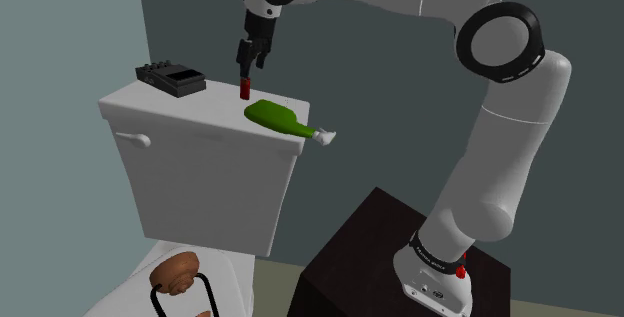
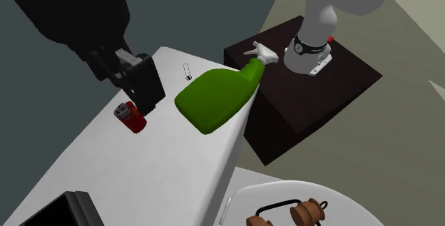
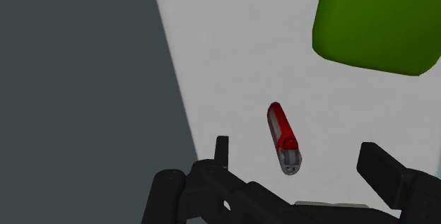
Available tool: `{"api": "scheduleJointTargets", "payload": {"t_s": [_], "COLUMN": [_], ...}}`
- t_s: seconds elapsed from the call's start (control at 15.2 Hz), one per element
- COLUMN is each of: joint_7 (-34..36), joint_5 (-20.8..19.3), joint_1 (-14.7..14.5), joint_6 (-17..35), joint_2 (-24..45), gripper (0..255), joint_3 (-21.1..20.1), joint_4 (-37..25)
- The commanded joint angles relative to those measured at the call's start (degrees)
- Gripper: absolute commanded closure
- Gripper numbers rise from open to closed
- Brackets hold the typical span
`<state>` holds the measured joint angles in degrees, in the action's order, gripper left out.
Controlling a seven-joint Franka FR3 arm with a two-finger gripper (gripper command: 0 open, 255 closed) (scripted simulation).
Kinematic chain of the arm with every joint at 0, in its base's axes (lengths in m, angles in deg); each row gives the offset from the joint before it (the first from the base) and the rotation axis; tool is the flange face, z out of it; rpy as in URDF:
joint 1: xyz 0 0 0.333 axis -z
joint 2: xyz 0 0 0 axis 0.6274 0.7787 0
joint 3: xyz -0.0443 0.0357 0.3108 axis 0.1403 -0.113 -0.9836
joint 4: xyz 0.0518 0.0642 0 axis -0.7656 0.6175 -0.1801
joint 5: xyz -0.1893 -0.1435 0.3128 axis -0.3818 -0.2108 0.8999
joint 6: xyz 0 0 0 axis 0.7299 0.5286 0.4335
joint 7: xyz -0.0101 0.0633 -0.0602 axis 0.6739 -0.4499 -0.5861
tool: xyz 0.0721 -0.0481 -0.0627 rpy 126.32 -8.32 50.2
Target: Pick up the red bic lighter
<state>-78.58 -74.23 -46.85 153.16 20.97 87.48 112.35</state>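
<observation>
**Shoulder view.** The lighter (image 1: 244, 89) sits on the white tank lid (image 1: 200, 105), near the lid's back edge, and appears to stand on end. The gripper (image 1: 250, 63) hangs directly above it, pointing down, with a clear gap between them. A green bottle (image 1: 280, 117) lies on its side just beside the lighter, its nozzle over the lid's edge. A black box (image 1: 172, 79) sits well apart at the far corner. Judgement: the gripper is lined up for a straight descent and the grasp has not been made.

**Second exterior view.** The gripper (image 2: 135, 78) is above and close to the lighter (image 2: 132, 117), with no contact seen. The bottle (image 2: 217, 98) lies near, on this view's right. Judgement: coming in from above keeps the fingers off the bottle, so little room for sideways error on that side.

**Wrist view.** The fingers (image 3: 221, 148) stand wide apart and hold nothing. The lighter (image 3: 284, 138) lies in the gap between them, touching neither, its metal end toward the gripper (image 3: 300, 162). The bottle (image 3: 378, 21) is beyond it. Judgement: the wide opening gives margin around a narrow item; next comes lowering, then closing across the red body.
</observation>
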Motion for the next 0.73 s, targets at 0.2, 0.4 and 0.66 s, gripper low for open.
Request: {"api": "scheduleJointTargets", "payload": {"t_s": [0.2, 0.4, 0.66], "joint_7": [-0.1, 0.0, -0.1], "joint_5": [-0.7, -0.7, -0.7], "joint_1": [-0.6, -0.6, -0.5], "joint_6": [0.9, 3.2, 4.5], "joint_2": [4.7, 4.6, 4.6], "gripper": [0, 0, 255], "joint_3": [-0.3, -0.3, -0.3], "joint_4": [-4.0, -1.6, -0.3]}}
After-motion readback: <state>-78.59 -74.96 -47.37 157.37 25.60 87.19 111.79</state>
